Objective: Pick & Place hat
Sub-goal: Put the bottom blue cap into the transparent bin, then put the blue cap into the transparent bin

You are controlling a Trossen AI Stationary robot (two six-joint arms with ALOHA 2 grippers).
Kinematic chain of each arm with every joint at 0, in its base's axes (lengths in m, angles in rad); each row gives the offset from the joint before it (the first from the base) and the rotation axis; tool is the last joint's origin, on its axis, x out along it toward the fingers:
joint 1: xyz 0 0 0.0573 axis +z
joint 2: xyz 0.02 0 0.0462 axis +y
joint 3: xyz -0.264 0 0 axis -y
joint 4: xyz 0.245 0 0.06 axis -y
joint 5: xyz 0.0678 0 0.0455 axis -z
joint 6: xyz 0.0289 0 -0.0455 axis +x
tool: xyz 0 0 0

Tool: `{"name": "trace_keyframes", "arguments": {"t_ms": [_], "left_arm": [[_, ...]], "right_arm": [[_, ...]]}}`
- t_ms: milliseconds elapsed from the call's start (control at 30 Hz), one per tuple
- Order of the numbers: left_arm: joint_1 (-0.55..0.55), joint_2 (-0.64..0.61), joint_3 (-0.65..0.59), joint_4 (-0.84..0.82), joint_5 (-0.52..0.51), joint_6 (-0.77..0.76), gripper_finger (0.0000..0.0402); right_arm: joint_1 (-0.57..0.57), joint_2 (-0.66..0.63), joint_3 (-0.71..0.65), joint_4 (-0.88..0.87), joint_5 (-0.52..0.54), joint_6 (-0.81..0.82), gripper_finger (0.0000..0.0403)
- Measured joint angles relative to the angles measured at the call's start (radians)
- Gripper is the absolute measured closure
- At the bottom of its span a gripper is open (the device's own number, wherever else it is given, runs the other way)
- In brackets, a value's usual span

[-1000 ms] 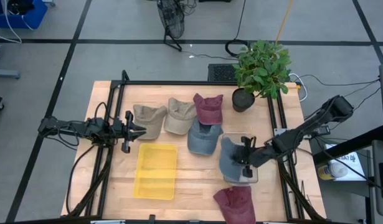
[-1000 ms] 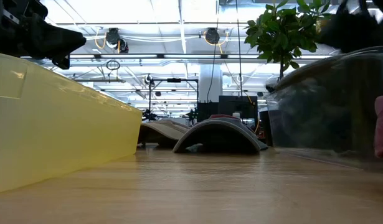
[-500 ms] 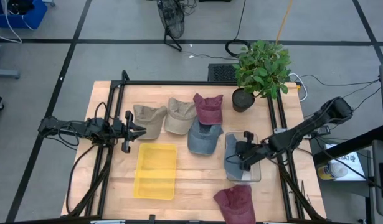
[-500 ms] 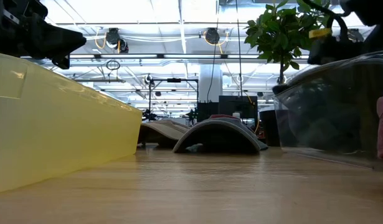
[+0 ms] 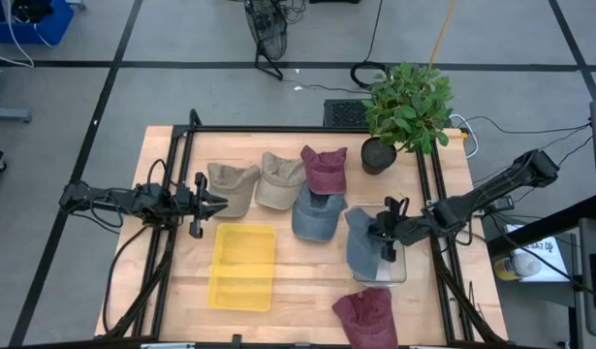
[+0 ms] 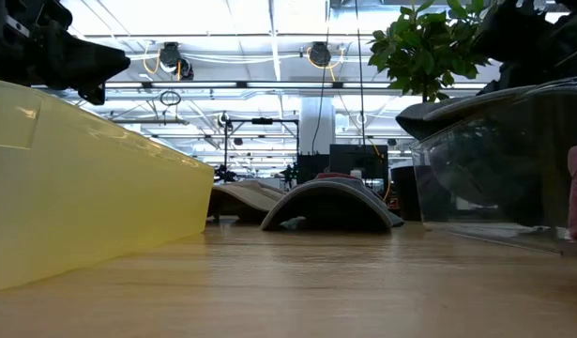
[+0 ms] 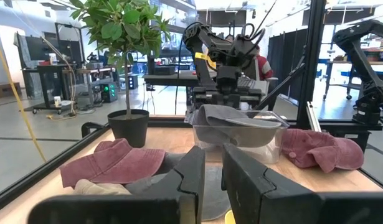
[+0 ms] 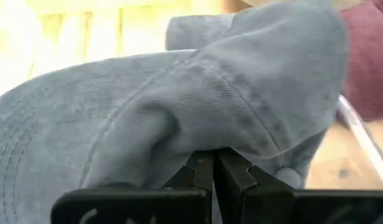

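While pinched in right claw (image 5: pixel 388 236), grey hat (image 5: pixel 363 244) over clear bin (image 5: pixel 398 274)

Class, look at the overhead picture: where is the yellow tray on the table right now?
In the high view the yellow tray lies on the table's left half, just in front of the tan hat and to the left of the blue-grey hat.

Hat colours on the pale wood desk (image 5: pixel 298 291)

Blue-grey hat (image 5: pixel 361 248) in clear bin (image 5: pixel 398 275); yellow tray (image 5: pixel 243 267); two tan hats (image 5: pixel 232 186), two maroon hats (image 5: pixel 324 169); green plant (image 5: pixel 407 105).
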Motion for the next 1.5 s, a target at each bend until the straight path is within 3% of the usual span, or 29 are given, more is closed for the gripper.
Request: {"name": "trace_keyframes", "arguments": {"t_ms": [233,367,600,667,800,1067,1267,1433,1500], "left_arm": [[0.0,0.0,0.0,0.0,0.0,0.0,0.0341],[0.0,0.0,0.0,0.0,0.0,0.0,0.0341],[0.0,0.0,0.0,0.0,0.0,0.0,0.0341],[0.0,0.0,0.0,0.0,0.0,0.0,0.0341],[0.0,0.0,0.0,0.002,0.0,0.001,0.0341],[0.0,0.0,0.0,0.003,0.0,0.005,0.0341],[0.0,0.0,0.0,0.004,0.0,0.006,0.0341],[0.0,0.0,0.0,0.004,0.0,0.005,0.0341],[0.0,0.0,0.0,0.003,0.0,0.005,0.0341]], "right_arm": [[0.0,-0.092,0.001,-0.11,0.06,0.07,0.0403],[0.0,-0.141,0.006,-0.107,0.071,0.021,0.0403],[0.0,-0.149,0.144,-0.147,0.217,-0.096,0.0403],[-0.005,-0.123,0.196,-0.147,0.216,-0.127,0.0403],[-0.048,0.011,0.327,-0.157,0.107,-0.159,0.0403],[-0.142,0.403,0.692,-0.304,-0.139,-0.292,0.0403],[-0.245,0.678,0.96,-0.419,-0.177,-0.396,0.0401],[-0.357,0.811,1.012,-0.44,-0.399,-0.441,0.0365],[-0.389,0.853,1.012,-0.465,-0.437,-0.46,0.0338]]}}
